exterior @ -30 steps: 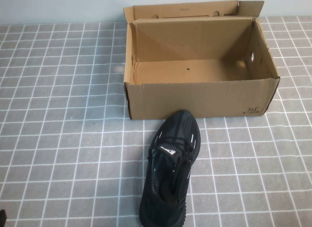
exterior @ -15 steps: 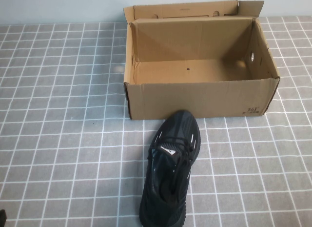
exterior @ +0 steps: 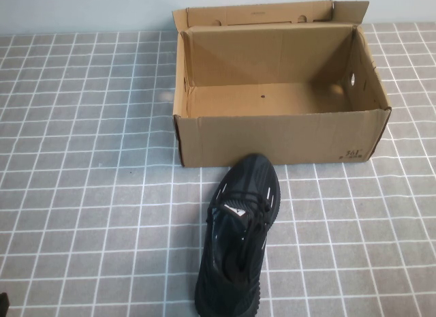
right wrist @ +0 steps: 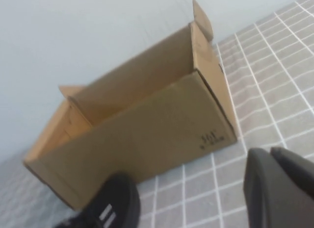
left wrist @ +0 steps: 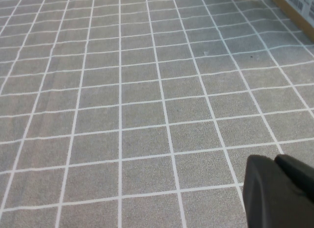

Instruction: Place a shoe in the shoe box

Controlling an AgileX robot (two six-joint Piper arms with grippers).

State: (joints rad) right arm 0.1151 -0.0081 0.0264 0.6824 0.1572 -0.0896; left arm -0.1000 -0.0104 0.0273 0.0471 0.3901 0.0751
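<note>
The black mesh shoe [exterior: 240, 242] lies on the grey tiled table, toe pointing at the front wall of the shoe box [exterior: 272, 136] and nearly touching it. The brown cardboard box stands open and empty, its lid flap folded up at the back. My left gripper [left wrist: 274, 162] is shut and empty, hovering over bare tiles to the left of the box, with a corner of the box [left wrist: 299, 7] at the view's edge. My right gripper [right wrist: 270, 152] is shut and empty too, low on the right, facing the box [right wrist: 147, 135] and the shoe's toe [right wrist: 110, 201].
A grey tiled cloth [exterior: 82, 194] with white grid lines covers the table. A pale wall [exterior: 82, 10] rises right behind the box. A dark sliver [exterior: 3, 302] shows at the lower left edge of the high view.
</note>
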